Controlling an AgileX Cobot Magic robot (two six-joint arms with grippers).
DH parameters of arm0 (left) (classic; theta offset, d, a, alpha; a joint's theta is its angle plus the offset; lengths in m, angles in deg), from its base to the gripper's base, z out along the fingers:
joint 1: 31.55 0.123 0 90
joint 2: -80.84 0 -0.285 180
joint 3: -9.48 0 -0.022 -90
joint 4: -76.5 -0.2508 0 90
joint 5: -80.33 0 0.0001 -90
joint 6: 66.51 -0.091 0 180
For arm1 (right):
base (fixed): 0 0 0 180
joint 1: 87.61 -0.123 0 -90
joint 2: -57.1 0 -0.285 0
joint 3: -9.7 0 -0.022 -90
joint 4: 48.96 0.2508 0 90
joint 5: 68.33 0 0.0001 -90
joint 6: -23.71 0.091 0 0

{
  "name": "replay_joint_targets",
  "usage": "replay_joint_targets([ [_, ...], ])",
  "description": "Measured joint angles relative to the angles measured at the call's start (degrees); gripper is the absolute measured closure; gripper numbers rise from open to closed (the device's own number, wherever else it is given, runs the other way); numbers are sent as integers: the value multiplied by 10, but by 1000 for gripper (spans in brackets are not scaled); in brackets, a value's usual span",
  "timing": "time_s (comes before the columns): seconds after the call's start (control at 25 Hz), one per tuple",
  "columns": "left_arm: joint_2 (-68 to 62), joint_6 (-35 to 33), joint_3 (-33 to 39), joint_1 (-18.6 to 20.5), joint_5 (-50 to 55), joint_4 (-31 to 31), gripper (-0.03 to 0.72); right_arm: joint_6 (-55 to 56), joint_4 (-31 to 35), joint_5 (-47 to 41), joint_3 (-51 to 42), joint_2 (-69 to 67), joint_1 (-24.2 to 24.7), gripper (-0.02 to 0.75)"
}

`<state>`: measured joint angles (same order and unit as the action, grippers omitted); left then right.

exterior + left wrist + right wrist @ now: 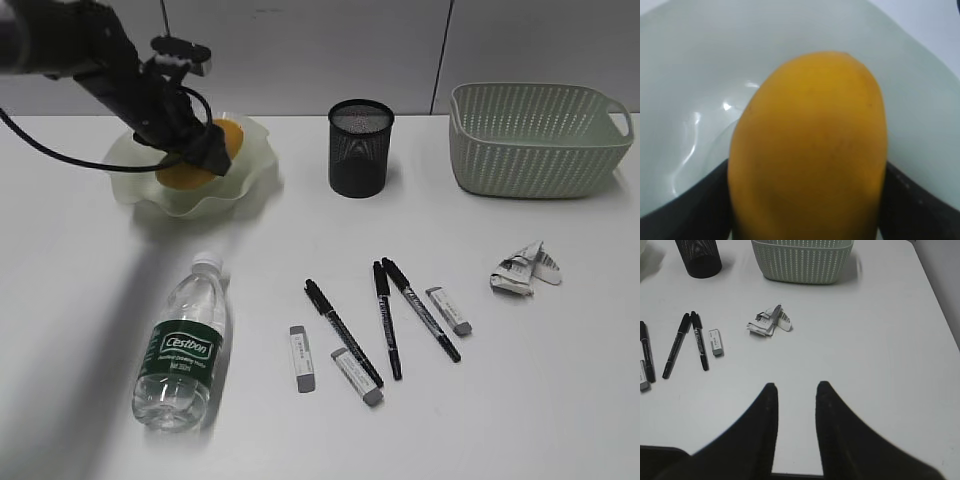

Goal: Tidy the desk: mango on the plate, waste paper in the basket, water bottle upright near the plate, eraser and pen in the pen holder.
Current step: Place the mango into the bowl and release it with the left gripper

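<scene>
White desk (560,400) under a pale panelled wall.
Upper left, the left gripper (215,150) straddles the mango (200,160) on the plate (135,175), grip uncertain; right gripper (795,392) hovers empty, partly parted.

The left arm reaches in from the upper left of the exterior view, its gripper (205,150) angled downward with jaws spread wide. The right gripper (795,390) hovers at bottom centre of its wrist view, fingers (767,405) partly apart, holding nothing.

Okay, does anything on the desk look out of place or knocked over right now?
Yes. The water bottle lies on its side at the front left of the desk instead of standing. The waste paper sits loose in front of the basket. Nothing looks spilled or broken.
</scene>
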<state>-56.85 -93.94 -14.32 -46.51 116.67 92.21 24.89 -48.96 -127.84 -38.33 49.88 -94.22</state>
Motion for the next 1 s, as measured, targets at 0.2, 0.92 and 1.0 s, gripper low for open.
replay_joint_targets([
  [0.2,-23,1,0,-8,-17,7,106,0,0,0,0,0,0,513],
  [0.92,-25,1,0,-25,40,28,93,0,0,0,0,0,0,513],
  [1.0,-22,1,0,-25,41,24,79,0,0,0,0,0,0,513],
])
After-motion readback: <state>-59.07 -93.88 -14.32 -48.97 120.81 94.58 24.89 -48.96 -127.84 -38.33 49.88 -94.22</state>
